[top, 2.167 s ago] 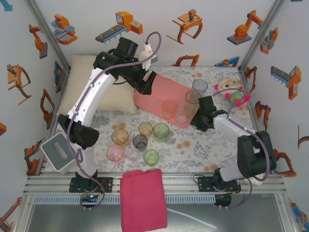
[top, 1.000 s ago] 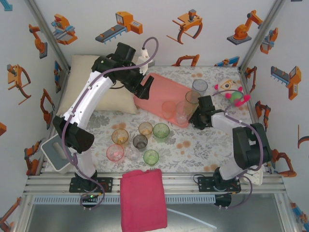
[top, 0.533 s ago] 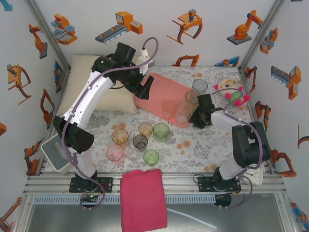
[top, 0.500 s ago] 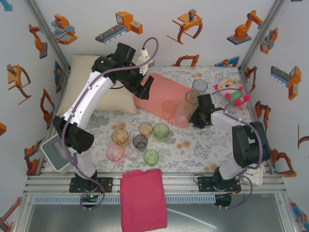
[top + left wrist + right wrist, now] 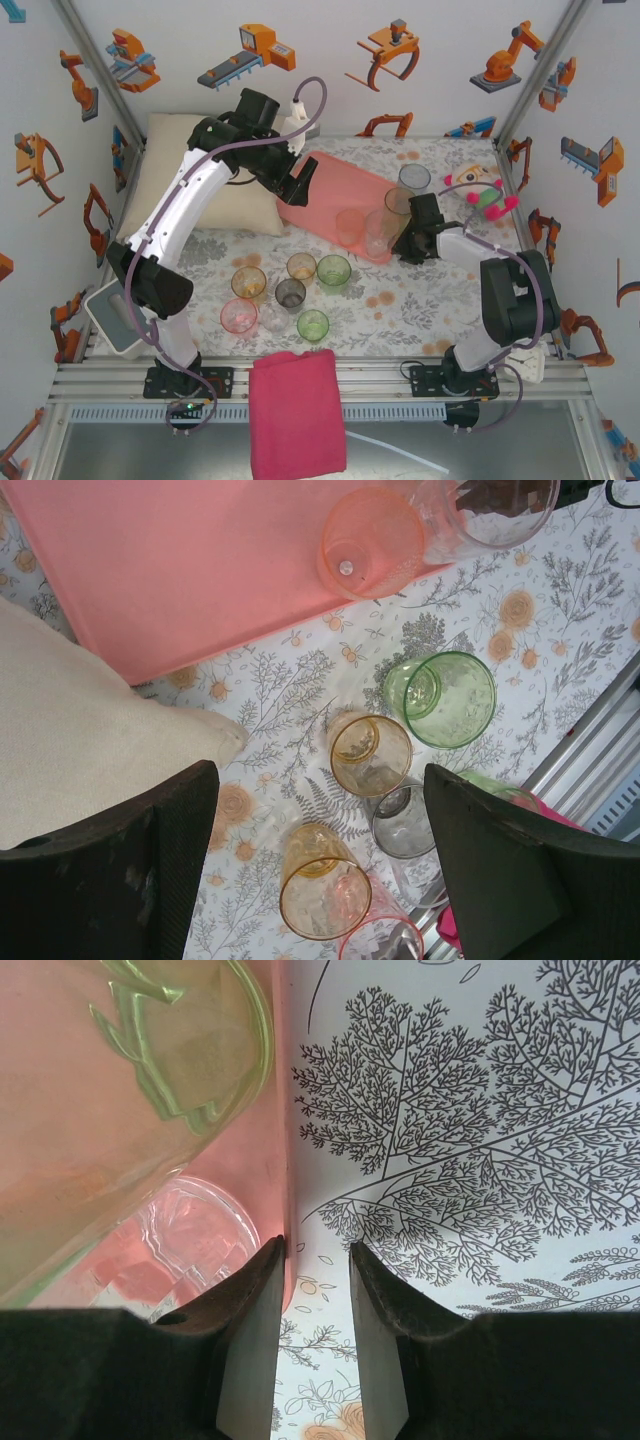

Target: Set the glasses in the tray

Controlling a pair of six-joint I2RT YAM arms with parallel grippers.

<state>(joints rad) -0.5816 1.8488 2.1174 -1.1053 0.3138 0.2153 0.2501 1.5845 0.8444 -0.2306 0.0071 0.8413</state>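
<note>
Glasses (image 5: 290, 293), small transparent tumblers tinted pink, orange, green, smoky grey or clear, stand mostly outside the flat salmon-pink rectangular tray (image 5: 325, 190) as I run the two arms from afar. Three of them, a peach glass (image 5: 349, 225), a clear glass (image 5: 378, 232) and a greenish glass (image 5: 400, 200), appear to sit at the tray's right end. Seven wait in a cluster on the floral tablecloth (image 5: 400, 300), near and left of the tray. A smoky grey glass (image 5: 413, 178) stands just beyond the tray's far right corner. By my reckoning the job is roughly a quarter done. My right gripper (image 5: 315, 1248) hangs low at the tray's right rim, beside the clear glass, its jaws a narrow gap apart with nothing between them. My left gripper (image 5: 317, 770) hovers above the tray's left side by the cream pillow (image 5: 80, 740), jaws spread wide and empty.
</note>
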